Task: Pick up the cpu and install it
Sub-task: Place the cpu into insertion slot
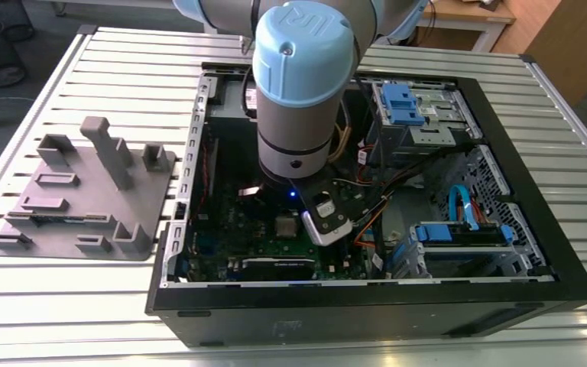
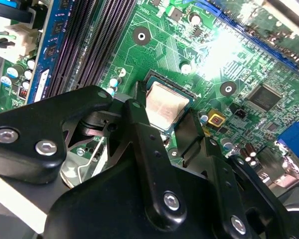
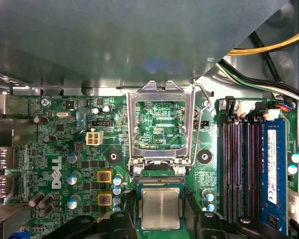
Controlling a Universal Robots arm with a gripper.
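The cpu (image 3: 161, 207), a small square chip with a pale silvery top, lies level in the dark socket (image 3: 159, 181) on the green motherboard (image 3: 65, 164). In the second wrist view the cpu (image 2: 165, 105) sits between two black fingers (image 2: 139, 124), which do not yet grip its opposite edges. My gripper (image 3: 161, 221) is part open around it from directly above. The socket's metal load plate (image 3: 160, 89) stands flipped open just beyond the chip. In the exterior view my gripper (image 1: 291, 223) reaches down into the open computer case (image 1: 375, 294), low over the board.
Memory slots (image 3: 239, 169) run beside the socket. Yellow and white cables (image 3: 269, 50) hang near the case wall. Blue drive cages (image 1: 408, 103) fill the case on the exterior view's right. A grey plastic tray (image 1: 79, 199) with upright posts stands on the slatted table at the left.
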